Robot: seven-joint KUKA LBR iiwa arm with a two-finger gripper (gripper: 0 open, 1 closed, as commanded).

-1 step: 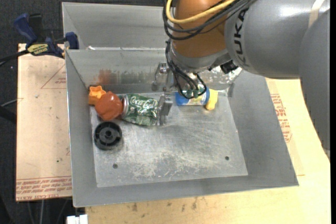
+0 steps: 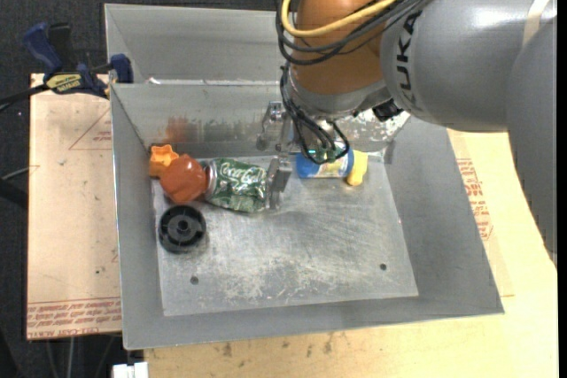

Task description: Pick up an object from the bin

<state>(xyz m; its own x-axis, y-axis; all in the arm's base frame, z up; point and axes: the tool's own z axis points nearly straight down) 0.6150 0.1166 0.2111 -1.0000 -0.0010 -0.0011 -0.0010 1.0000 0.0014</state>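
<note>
Camera view has the end effector [image 2: 278, 175] low at the right end of the crushed green can [image 2: 237, 185], mid-left in the bin [image 2: 301, 274]. Whether it is open or gripping I cannot tell. I'd worry the crumpled can skids off toward the orange toy [image 2: 182, 176].

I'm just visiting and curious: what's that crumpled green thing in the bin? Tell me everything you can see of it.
The green can looks like thin metal, crushed and dented, with white script lettering. It lies on its side on the bin floor, left of centre. Its left end meets a rounded orange toy. The end effector stands at its right end, contact unclear. A black wheel lies nearby.
</note>
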